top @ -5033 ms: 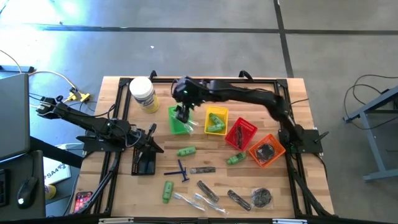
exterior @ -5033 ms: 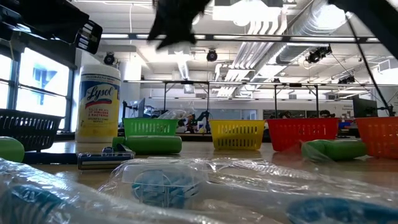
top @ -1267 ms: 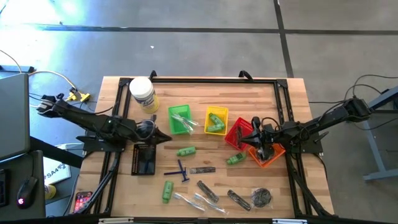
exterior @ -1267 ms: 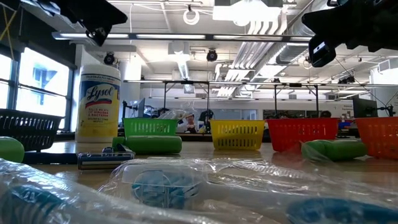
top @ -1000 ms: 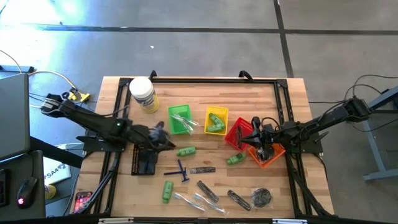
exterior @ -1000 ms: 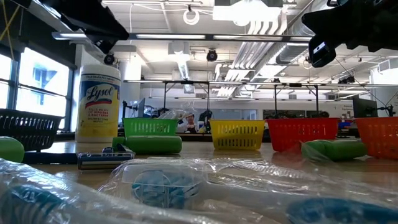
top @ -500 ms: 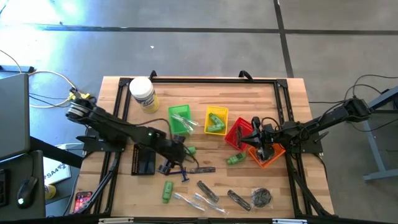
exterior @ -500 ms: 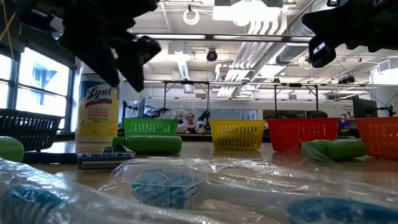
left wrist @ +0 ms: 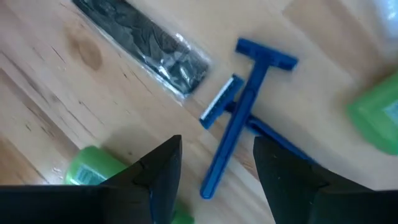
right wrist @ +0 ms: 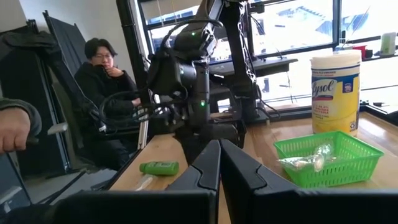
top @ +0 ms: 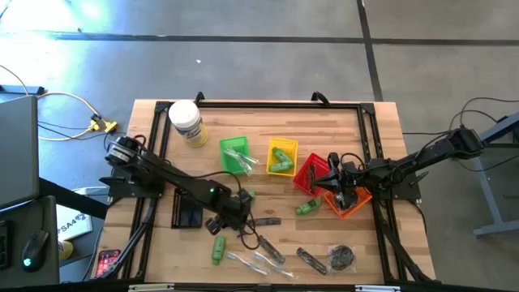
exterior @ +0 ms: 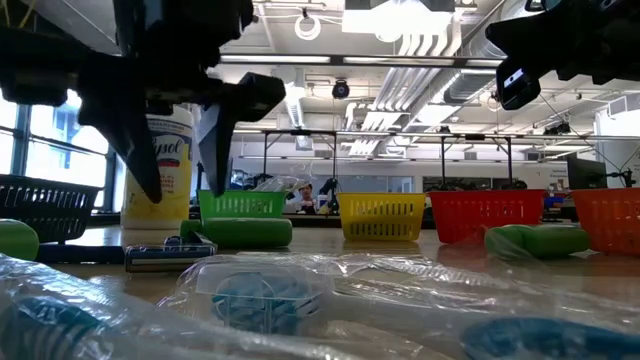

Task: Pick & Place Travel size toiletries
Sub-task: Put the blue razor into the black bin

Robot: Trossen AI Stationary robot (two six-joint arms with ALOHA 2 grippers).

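Two dark blue razors (left wrist: 242, 112) lie crossed on the wooden table. My left gripper (left wrist: 214, 180) hangs open just above them, pointing steeply down, one finger on either side of a razor's handle and clear of it. It shows in the high view (top: 235, 221) and in the low view (exterior: 180, 160). A dark grey packet (left wrist: 146, 40) and a green bottle (left wrist: 93, 168) lie close by. More green bottles (top: 306, 208), clear packets (top: 243, 261), dark packets (top: 272, 249) and a round dark pouch (top: 340, 258) lie toward the near edge. My right gripper (right wrist: 219, 162) waits shut over the red and orange baskets (top: 336, 185).
Green (top: 234, 155), yellow (top: 282, 156), red (top: 315, 173) and orange (top: 350, 199) mesh baskets stand in a row across the middle. A black basket (top: 188, 209) sits at the left, a white jar (top: 186, 123) beyond it. A seated person (right wrist: 102, 68) is beyond the table.
My left gripper has swung from beside the black basket toward the table's right and near edges and come down over the blue razors. It has tipped from nearly level to pointing steeply down, rolled about its own line, and opened. No item on the table has moved.
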